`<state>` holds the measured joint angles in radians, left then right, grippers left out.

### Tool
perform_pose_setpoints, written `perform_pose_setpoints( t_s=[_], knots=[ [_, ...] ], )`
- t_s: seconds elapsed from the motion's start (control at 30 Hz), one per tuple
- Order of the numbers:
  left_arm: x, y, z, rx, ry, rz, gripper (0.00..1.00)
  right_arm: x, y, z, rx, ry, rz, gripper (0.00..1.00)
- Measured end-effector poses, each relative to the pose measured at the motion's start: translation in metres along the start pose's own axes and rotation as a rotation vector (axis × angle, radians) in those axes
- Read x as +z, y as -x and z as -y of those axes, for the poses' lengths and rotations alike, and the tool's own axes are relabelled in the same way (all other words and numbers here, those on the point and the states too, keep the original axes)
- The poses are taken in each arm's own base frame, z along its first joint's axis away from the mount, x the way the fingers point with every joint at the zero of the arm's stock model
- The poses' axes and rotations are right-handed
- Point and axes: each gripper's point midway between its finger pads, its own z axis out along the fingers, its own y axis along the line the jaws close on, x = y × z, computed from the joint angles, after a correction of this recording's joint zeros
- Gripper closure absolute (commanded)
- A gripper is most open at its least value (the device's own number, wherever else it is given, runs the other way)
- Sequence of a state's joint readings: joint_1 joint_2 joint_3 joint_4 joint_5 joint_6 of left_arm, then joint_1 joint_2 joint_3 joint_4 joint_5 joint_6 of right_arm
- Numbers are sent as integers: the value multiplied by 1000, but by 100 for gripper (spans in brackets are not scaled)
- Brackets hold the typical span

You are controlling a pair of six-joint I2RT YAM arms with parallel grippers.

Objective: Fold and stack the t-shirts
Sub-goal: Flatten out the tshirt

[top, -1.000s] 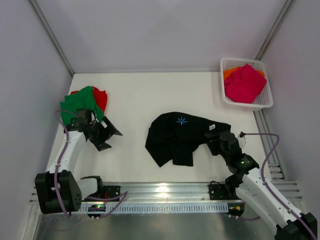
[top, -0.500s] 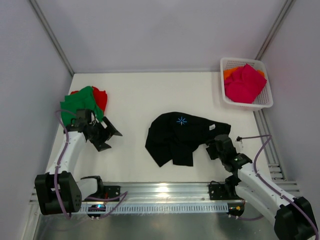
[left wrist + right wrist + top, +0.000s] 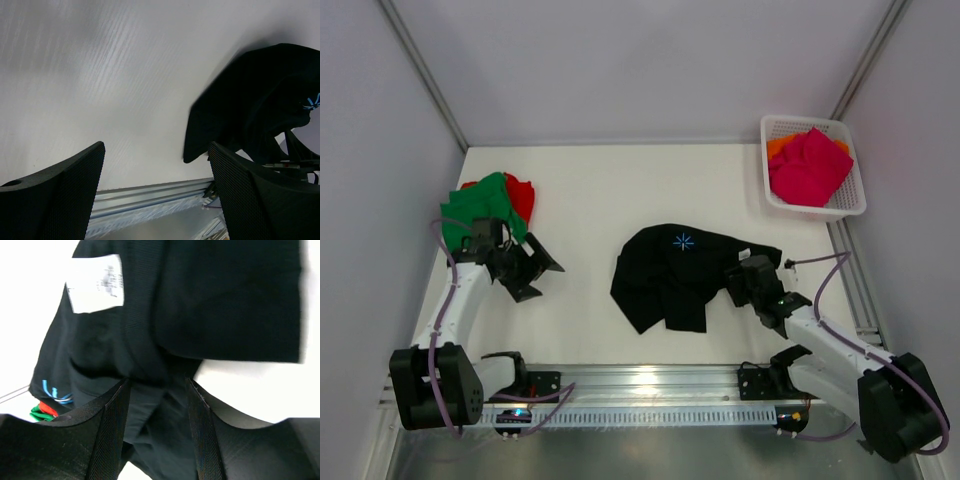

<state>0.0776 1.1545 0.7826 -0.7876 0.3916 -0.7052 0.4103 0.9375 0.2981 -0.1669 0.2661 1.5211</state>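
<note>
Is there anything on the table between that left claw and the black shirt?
Only bare table between left gripper and black shirt, per top view.

A white lattice plastic basket (image 3: 815, 211) stands well beyond the right gripper (image 3: 748, 277) and off to its right, at the far right corner of the white tabletop (image 3: 620, 190). That tabletop spreads beneath and ahead of both this gripper and the left gripper (image 3: 539, 277). Behind both grippers, along the near edge, runs an aluminium rail (image 3: 650, 378), with a perforated metal strip (image 3: 660, 414) just behind it.
</note>
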Motion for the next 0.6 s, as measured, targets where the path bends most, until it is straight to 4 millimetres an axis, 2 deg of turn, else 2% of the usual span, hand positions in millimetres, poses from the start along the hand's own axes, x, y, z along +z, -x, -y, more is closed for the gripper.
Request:
perform_pose_setpoints(
  t_s=[0.23,0.37,0.47,0.5,0.6],
  knots=[
    [-1,3,1,2,0,10,13,7,-2,-16,-16,24,-3,48],
    [-2,5,4,5,-3,16,13,11,-4,-17,-24,24,-7,59],
    [-2,7,5,5,-4,16,13,13,-5,-17,-36,18,-10,73],
    [-2,7,5,5,-3,16,13,14,-5,-18,-44,17,-10,81],
    [-2,8,6,6,-4,17,13,16,-7,-23,-57,25,-15,88]
  ],
)
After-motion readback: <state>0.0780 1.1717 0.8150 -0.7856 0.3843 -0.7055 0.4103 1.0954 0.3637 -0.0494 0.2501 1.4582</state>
